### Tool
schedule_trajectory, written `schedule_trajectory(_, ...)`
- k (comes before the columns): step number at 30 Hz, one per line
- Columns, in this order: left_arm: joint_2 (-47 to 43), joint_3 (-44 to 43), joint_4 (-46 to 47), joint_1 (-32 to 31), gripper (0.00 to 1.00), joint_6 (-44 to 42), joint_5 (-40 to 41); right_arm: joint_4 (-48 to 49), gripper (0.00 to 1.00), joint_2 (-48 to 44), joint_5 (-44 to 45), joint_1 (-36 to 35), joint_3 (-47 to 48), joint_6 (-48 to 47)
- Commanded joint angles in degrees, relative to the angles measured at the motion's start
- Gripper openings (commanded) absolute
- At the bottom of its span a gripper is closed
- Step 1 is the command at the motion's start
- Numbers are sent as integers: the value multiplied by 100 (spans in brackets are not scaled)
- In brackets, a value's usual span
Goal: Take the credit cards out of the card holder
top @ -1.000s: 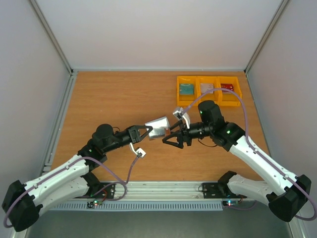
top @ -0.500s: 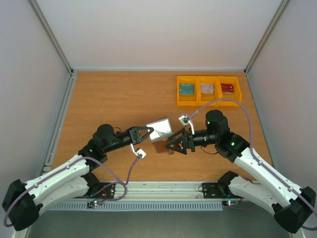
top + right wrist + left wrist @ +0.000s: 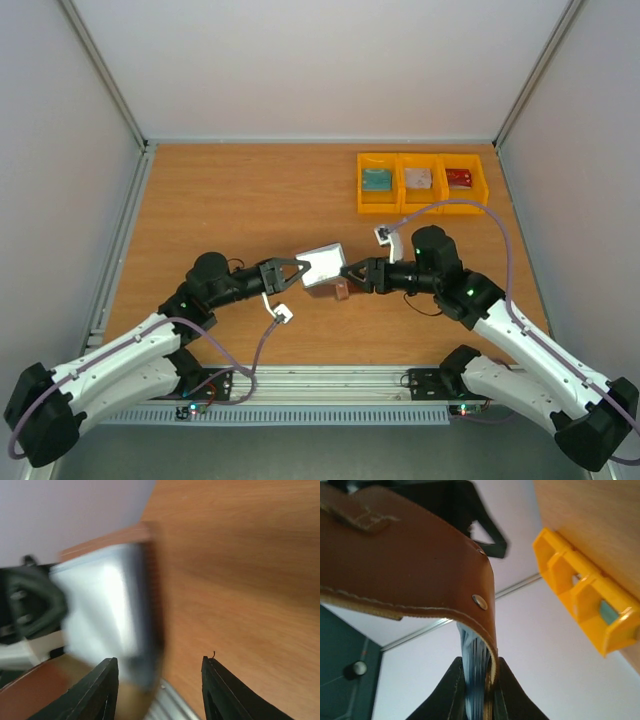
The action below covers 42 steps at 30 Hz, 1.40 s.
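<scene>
We find no legible text, label, brand, number or sign in any view. The card holder (image 3: pixel 395 555) shows only plain brown leather, stitching and metal studs. The credit cards (image 3: pixel 376 179) lying in the yellow bins (image 3: pixel 420 209) are too small for any print to be read. The right wrist view is blurred.

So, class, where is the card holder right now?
In the top view the card holder is mid-table, held by the left gripper, with the right gripper at its other side.
</scene>
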State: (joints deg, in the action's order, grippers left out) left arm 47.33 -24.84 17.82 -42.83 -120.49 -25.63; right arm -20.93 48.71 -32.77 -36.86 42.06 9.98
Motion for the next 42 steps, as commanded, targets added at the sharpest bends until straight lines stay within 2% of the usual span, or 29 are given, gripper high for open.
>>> schedule_trajectory(1,-203,-59,1098,-38,0,-1314,-396,-427,47,93,1147,-4,80,53)
schedule_trajectory(4,-183,-71,1113,-45,0,-1350,-424,-226,51,297,1102,-33,54,33)
schedule_trajectory(6,-188,-92,1112,-45,0,-1355,-426,137,59,335,842,-45,-61,1)
schedule_trajectory(9,-206,-91,1114,-46,0,-1348,-415,945,70,458,73,-49,-128,-94)
schedule_trajectory(12,-209,-69,1156,-48,0,-1338,-443,1566,73,779,-800,-57,-64,-110)
schedule_trajectory(16,-198,-69,1155,-48,0,-1300,-391,2233,60,971,-1438,-61,-126,1)
schedule_trajectory(20,-206,-121,1119,-49,0,-1238,-279,2243,27,812,-1608,-66,-142,-207)
schedule_trajectory(23,-232,-125,1014,-57,0,-1058,-52,1330,4,567,-1499,-62,126,-833)
schedule_trajectory(24,-247,-125,862,-59,3,-903,136,945,2,497,-1399,-66,274,-1225)
schedule_trajectory(25,-256,-122,664,-56,19,-805,393,522,1,451,-1294,-66,432,-1554)
schedule_trajectory(27,-283,-110,275,-59,61,-437,1015,-361,1,427,-1046,-66,792,-2170)
schedule_trajectory(28,-290,-120,102,-61,79,14,1307,-750,1,440,-903,-62,999,-2498)
schedule_trajectory(29,-326,-139,-112,-67,91,297,1604,-1119,1,469,-718,-65,1205,-2818)
schedule_trajectory(30,-385,-197,-437,-80,98,644,1868,-1463,1,513,-513,-62,1426,-3141)
schedule_trajectory(32,-629,-451,-1501,-100,99,1315,2230,-2124,1,622,-139,-66,1817,-3760)
schedule_trajectory(34,-824,-963,-3063,-116,99,2150,2304,-2515,1,727,144,-65,2034,-4196)
schedule_trajectory(37,-703,-1908,-5177,-120,99,4269,1916,-2673,1,714,262,-73,2060,-4769)
schedule_trajectory(38,-585,-2306,-5895,-119,100,5249,1652,-2699,1,673,234,-97,2054,-5091)
schedule_trajectory(39,-441,-2587,-6432,-113,99,5816,1245,-2724,1,606,157,-109,2052,-5338)
schedule_trajectory(41,-188,-3088,-7185,-116,97,7256,118,-2805,1,477,-211,-148,2072,-5919)
schedule_trajectory(42,-86,-3269,-7407,-112,96,7665,-585,-2863,1,429,-425,-164,2096,-6203)
